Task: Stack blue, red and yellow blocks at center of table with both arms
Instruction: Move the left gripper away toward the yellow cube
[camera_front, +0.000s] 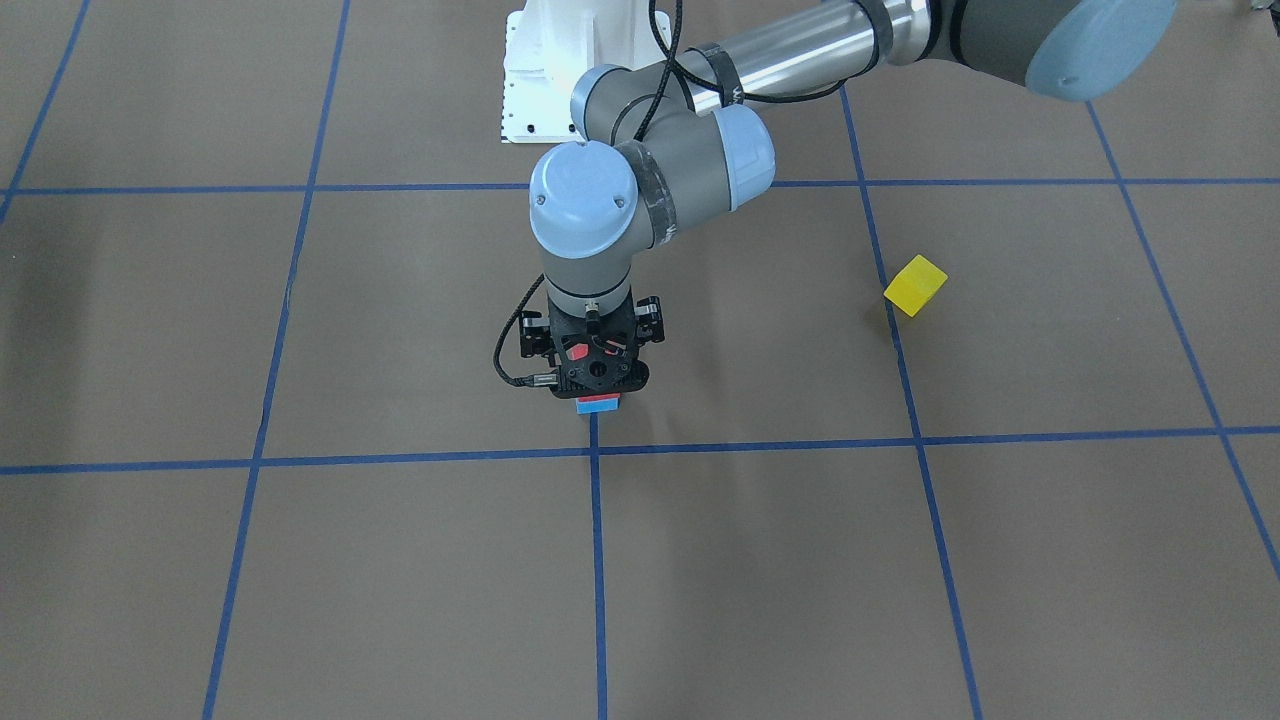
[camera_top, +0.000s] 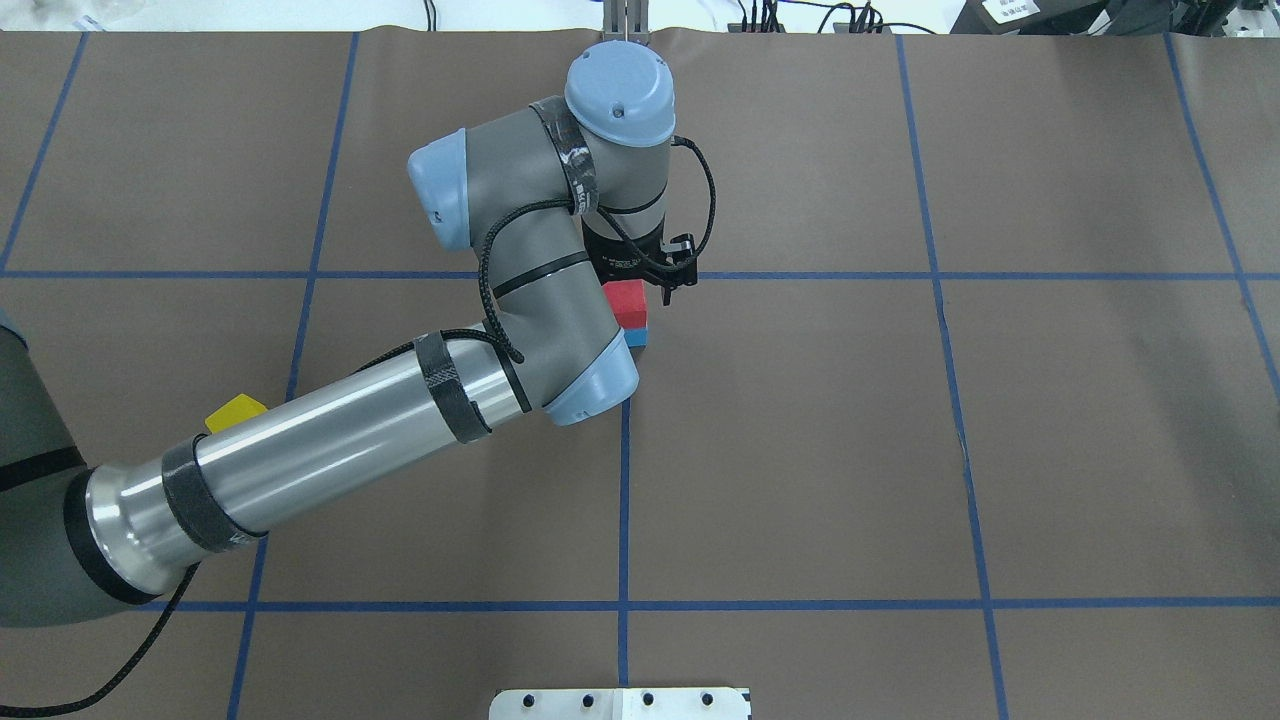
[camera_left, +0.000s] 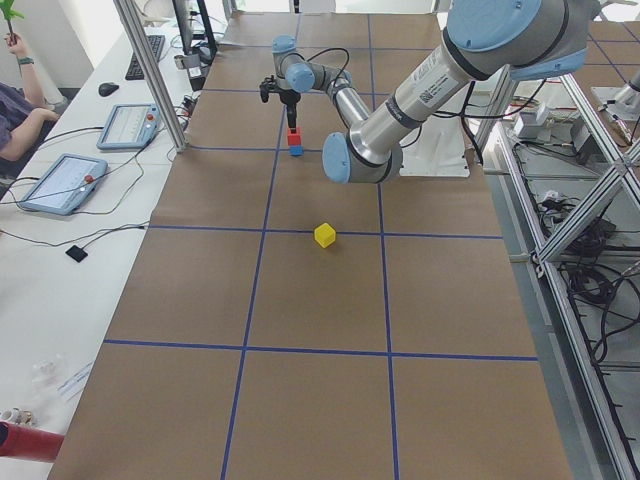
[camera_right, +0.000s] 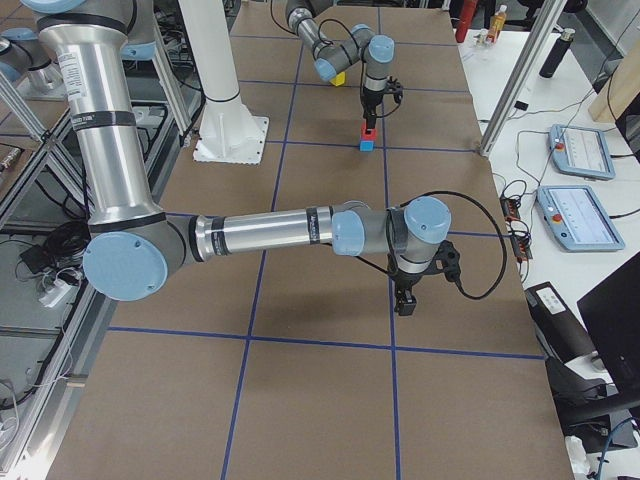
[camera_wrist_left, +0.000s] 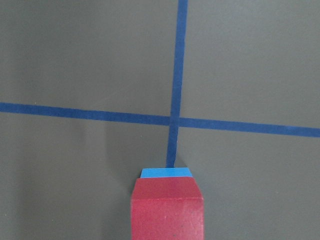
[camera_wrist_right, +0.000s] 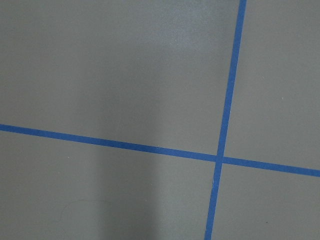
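The red block (camera_top: 628, 302) sits on the blue block (camera_top: 637, 339) at the table's centre, beside a tape crossing. My left gripper (camera_front: 597, 378) points straight down over this stack and is open above the red block (camera_wrist_left: 167, 210); the blue block's (camera_wrist_left: 166, 173) edge shows beneath it in the left wrist view. The yellow block (camera_front: 915, 285) lies alone on my left side, partly hidden by my left forearm in the overhead view (camera_top: 235, 412). My right gripper (camera_right: 405, 303) shows only in the exterior right view, low over bare table far from the blocks; I cannot tell whether it is open.
The white robot base plate (camera_front: 560, 70) stands at the robot's edge of the table. Blue tape lines (camera_wrist_right: 225, 120) grid the brown surface. Operator tablets (camera_right: 575, 150) lie beyond the far table edge.
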